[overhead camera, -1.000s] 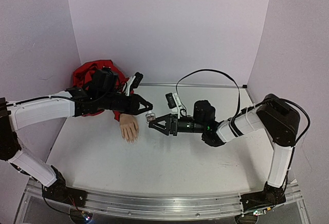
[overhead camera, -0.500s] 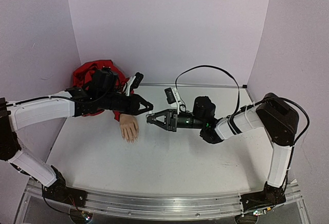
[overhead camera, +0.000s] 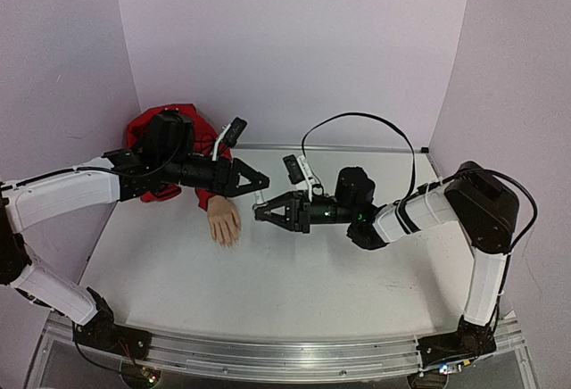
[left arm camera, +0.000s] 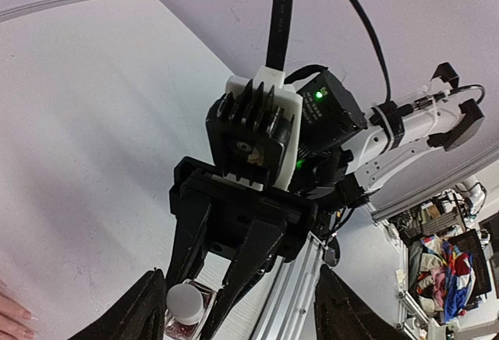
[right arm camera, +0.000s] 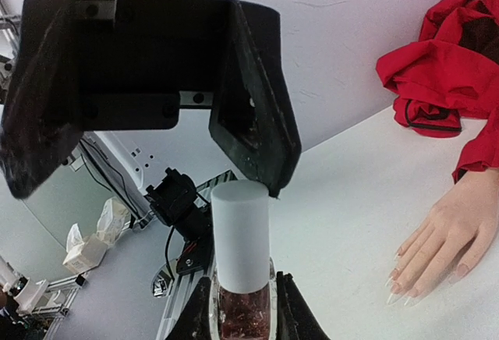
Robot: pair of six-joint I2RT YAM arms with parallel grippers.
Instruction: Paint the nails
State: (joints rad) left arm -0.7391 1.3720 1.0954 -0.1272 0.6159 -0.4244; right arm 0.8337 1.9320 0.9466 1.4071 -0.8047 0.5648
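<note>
From above, my left fingers point(overhead camera: 260, 181) have not gripped yet. They stand spread and brought in over the cap; a second ago they were empty beside the small pinkish glass polish bottle with the white cylindrical cap point(overhead camera: 259, 202). My right fingers point(overhead camera: 257, 213) already held that bottle a second ago and still carry it alone above the white counter point(overhead camera: 268, 291). It hangs just beside the flesh-coloured mannequin hand point(overhead camera: 223, 221), which lies palm down, pointing toward my bases. I judge that my left fingers are coming to take the cap off. The cap is still on, so no painting can begin yet.

From my left wrist, my own two fingers sit well apart at the bottom edge with nothing gripped between them. The black right fingers reach in and pinch the bottle, its white cap seen end-on. A small green light point(left arm camera: 318, 94) glows on the right arm's housing. I can read no writing there.

From my right wrist, the bottle stands upright, with my right fingers clenched on its glass body below the cap. The left fingers hang open just behind the cap, and I cannot tell whether one tip brushes it. The pale nails point(right arm camera: 399, 281) rest on the counter to the right, apart from the bottle, and look unpainted. Neither bottle nor cap shows a label I can read.
</note>
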